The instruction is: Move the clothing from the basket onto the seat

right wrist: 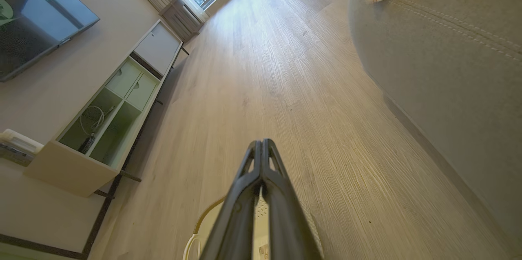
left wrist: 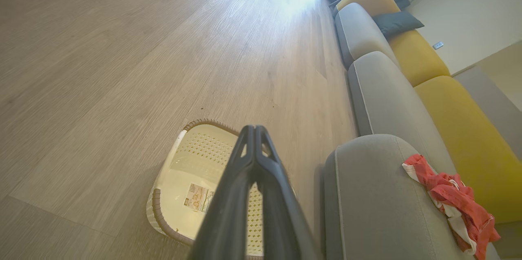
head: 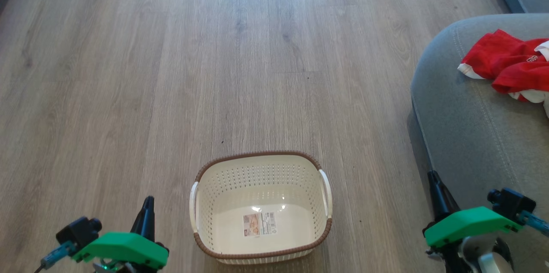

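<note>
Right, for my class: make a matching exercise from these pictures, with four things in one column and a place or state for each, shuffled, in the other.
Things
1. basket
2. red clothing
3. seat
4. left hand

Places and states
A. shut, left of the basket
B. lying on the seat
C. empty, on the floor
D. grey, right of the basket

Pairs: 1-C, 2-B, 3-D, 4-A
</note>
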You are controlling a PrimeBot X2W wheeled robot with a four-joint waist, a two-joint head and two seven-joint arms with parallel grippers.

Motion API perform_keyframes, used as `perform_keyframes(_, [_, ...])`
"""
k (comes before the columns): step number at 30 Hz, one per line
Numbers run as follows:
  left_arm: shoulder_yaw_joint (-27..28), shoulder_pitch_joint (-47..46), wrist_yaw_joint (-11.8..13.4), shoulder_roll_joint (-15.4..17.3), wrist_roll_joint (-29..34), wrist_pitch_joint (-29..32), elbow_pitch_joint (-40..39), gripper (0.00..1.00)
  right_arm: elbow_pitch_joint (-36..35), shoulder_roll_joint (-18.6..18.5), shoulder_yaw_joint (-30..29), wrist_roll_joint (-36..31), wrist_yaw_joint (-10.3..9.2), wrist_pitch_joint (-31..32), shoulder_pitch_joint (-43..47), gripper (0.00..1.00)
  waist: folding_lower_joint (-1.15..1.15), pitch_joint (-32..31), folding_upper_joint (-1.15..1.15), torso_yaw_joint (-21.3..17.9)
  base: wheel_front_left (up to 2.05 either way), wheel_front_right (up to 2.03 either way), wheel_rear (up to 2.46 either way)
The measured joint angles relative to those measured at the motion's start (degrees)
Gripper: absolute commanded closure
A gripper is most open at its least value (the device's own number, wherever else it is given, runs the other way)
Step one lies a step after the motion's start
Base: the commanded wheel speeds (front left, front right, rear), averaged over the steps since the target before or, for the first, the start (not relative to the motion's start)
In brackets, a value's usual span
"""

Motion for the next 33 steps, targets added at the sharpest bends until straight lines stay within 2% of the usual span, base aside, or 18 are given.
perform_keyframes(33, [2.63,-1.1,-1.99,-0.11,-19.15,5.26,-2.13,1.0,-2.94,0.29,-2.99,21.74,0.0,5.52,-0.29,1.0,0.0,0.14,0.0,0.2,0.0,0.0,0.0])
